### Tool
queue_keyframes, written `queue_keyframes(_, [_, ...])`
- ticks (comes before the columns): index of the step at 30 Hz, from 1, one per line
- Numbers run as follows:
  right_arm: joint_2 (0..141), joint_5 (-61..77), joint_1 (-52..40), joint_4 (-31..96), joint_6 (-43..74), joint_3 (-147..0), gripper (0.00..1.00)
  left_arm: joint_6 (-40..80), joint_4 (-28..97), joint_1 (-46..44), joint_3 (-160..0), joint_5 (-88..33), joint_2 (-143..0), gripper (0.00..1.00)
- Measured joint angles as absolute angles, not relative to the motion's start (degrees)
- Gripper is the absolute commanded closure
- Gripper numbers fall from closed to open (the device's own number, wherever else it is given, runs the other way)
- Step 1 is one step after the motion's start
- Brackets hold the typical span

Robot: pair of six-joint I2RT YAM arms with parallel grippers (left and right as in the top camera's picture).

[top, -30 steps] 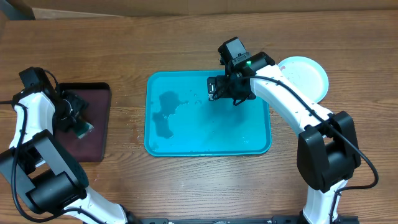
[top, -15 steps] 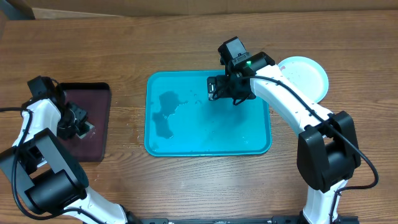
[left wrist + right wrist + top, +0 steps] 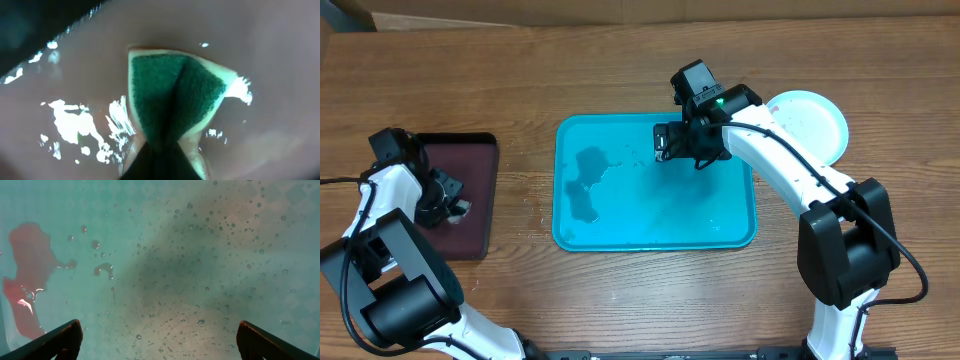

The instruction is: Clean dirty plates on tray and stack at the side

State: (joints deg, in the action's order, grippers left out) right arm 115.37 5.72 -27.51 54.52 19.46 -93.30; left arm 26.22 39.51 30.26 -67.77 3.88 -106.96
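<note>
The turquoise tray (image 3: 650, 222) lies mid-table with no plates on it, wet, with a darker smear (image 3: 585, 180) at its left. A pale mint-white plate (image 3: 812, 122) sits on the table right of the tray; I cannot tell whether others lie under it. My right gripper (image 3: 663, 143) is open and empty, low over the tray's far edge. The right wrist view shows wet tray floor (image 3: 200, 255) between the fingers (image 3: 160, 337) and a red-brown smear (image 3: 27, 270). My left gripper (image 3: 453, 206) is shut on a green sponge (image 3: 175, 95) over the maroon tray (image 3: 475, 160).
The dark maroon tray, wet and shiny in the left wrist view (image 3: 280, 60), lies at the table's left side. Bare wooden table (image 3: 520, 80) surrounds both trays. The right arm (image 3: 790, 170) reaches across the turquoise tray's right corner.
My left arm has shifted slightly toward the near side, coming down and closing on the sponge in the maroon tray. The right arm and the plate have not moved.
</note>
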Motion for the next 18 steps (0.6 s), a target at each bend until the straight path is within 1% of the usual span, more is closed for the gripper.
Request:
queue_keyframes(1, [115.37,5.72,-27.51,54.57,19.49,-93.30,0.00,26.15,41.19,30.26,-68.62,3.44,-106.96,0.54])
queue_keyframes(2, [115.37,5.72,-27.51,54.52,19.44,-93.30,0.00,26.02,42.19,30.26,-69.41,2.98,-106.98,0.46])
queue_keyframes(5, [115.37,5.72,-27.51,54.50,19.44,-93.30,0.00,26.09,41.95,30.26,-71.09,1.76,-106.98,0.29])
queue_keyframes(6, [115.37,5.72,-27.51,54.48,19.46,-93.30,0.00,26.13,41.82,30.26,-71.37,1.52,-106.98,0.27])
queue_keyframes(12, [115.37,5.61,-27.51,54.50,19.44,-93.30,0.00,26.35,39.20,30.26,-70.67,1.56,-107.50,0.24])
queue_keyframes(15, [115.37,5.54,-27.51,54.52,19.46,-93.30,0.00,26.35,38.09,30.26,-69.17,1.74,-109.27,0.26])
queue_keyframes(16, [115.37,5.56,-27.51,54.54,19.46,-93.30,0.00,26.24,37.89,30.26,-68.82,1.89,-110.15,0.32])
queue_keyframes(18, [115.37,5.54,-27.51,54.52,19.46,-93.30,0.00,26.33,37.58,30.20,-68.93,2.79,-110.50,0.49])
